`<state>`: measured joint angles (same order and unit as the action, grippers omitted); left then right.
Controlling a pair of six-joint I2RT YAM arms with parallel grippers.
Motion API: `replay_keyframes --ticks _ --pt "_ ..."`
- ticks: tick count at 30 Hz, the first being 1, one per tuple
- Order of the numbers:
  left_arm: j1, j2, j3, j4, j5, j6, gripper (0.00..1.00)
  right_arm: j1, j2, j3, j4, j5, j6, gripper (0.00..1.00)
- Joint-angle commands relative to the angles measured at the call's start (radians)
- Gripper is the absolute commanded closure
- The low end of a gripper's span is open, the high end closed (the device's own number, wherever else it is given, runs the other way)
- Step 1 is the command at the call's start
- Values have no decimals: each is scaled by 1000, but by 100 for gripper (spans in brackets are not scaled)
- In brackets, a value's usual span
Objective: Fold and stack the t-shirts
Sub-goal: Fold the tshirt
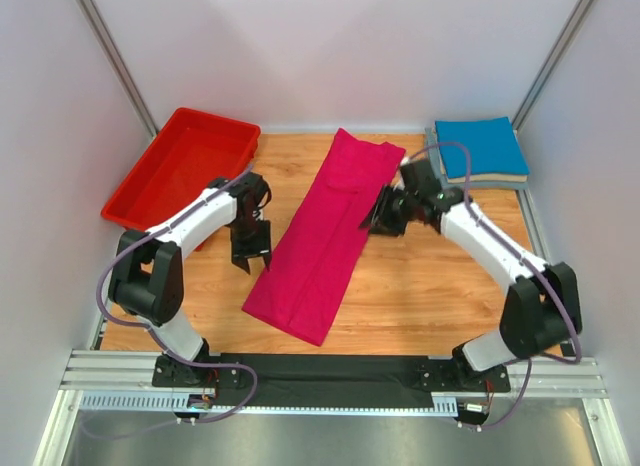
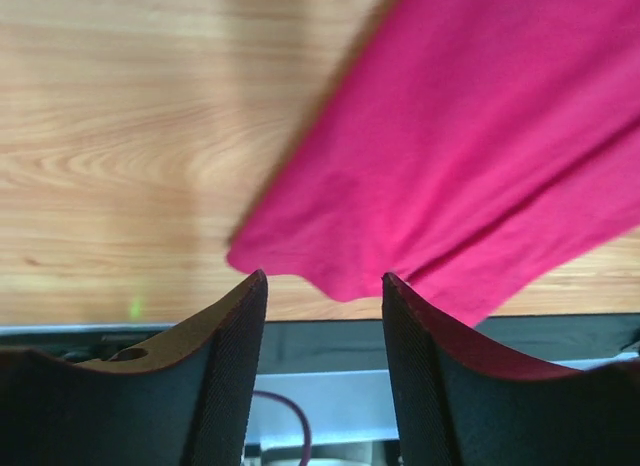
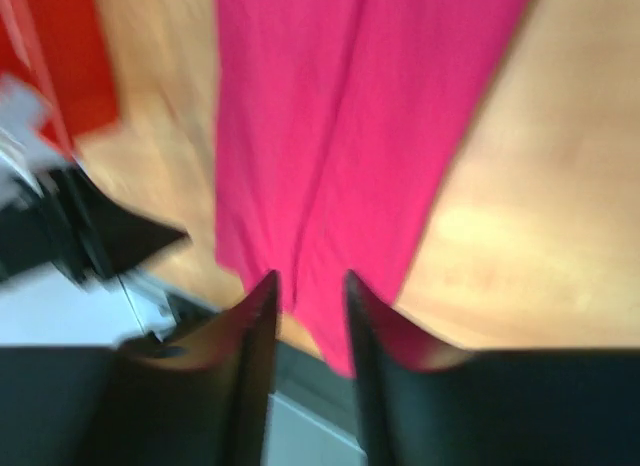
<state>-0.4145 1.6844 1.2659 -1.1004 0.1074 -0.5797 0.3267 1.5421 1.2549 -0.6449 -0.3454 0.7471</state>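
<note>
Currently released: left gripper and right gripper; the jaws of both stand parted with nothing between them.
Location, magenta shirt: lies as a long folded strip, slantwise across the middle of the bench, from the far edge near centre toward the near edge, left of centre.
Location, left gripper: just beside the strip's left long edge, toward its near end; in the wrist view the strip's corner lies just beyond the fingertips.
Location, right gripper: at the strip's right long edge, in its far half; the wrist view is blurred, so contact cannot be told.
Location, stack: blue shirt on the grey shirt, far right corner of the bench.
Location, red bin: far left corner.
Risk, skewed fold: the grippers stand at unmatched points along the strip; lifting from there would likely twist the next fold.
Risk, single-layer pinch: catching only the top layer would likely pull the strip open.
Risk, sliding: loose cloth may drag over the wood instead of folding, toward the near edge.
Risk, stack disturbance: a low carry toward the far right corner could shove the blue shirt off square.
</note>
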Motion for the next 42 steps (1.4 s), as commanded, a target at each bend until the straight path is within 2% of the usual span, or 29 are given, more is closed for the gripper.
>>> replay_keyframes --ticks 1,4,6,10,12,14,17,24,26,30,33,36,37,38,40,42 --pt "45 -35 -78 45 11 64 44 141 -138 -222 -24 78 166 71" --pt "46 7 -132 56 -1 73 49 290 -195 -363 126 109 270 79" --pt "48 30 -169 54 -69 95 50 398 -163 -405 203 144 346 79" --pt "56 14 -258 109 -72 127 46 566 -73 -407 246 207 434 69" --pt "57 11 -293 131 -68 129 44 641 -44 -384 199 244 469 60" --pt "57 35 -303 120 -69 135 43 675 -13 -373 180 255 478 54" --pt "57 73 -296 103 -81 130 43 725 -4 -393 166 255 526 50" --pt "68 140 -264 47 -106 93 50 833 30 -437 255 272 618 50" --pt "71 127 -266 51 -106 86 49 839 56 -433 274 255 635 52" --pt "85 118 -267 50 -129 77 46 859 99 -391 199 292 646 57" --pt "95 112 -254 45 -129 76 43 876 108 -384 157 324 669 64" --pt "95 66 -227 30 -120 96 40 890 108 -390 119 344 679 77" --pt "95 51 -220 17 -115 101 39 891 105 -390 102 344 679 86" --pt "95 35 -211 13 -109 107 38 893 92 -393 71 344 676 91" --pt "95 -3 -211 4 -43 121 38 896 66 -397 33 390 664 100" --pt "95 -40 -237 8 17 132 38 897 1 -417 -28 405 661 100"
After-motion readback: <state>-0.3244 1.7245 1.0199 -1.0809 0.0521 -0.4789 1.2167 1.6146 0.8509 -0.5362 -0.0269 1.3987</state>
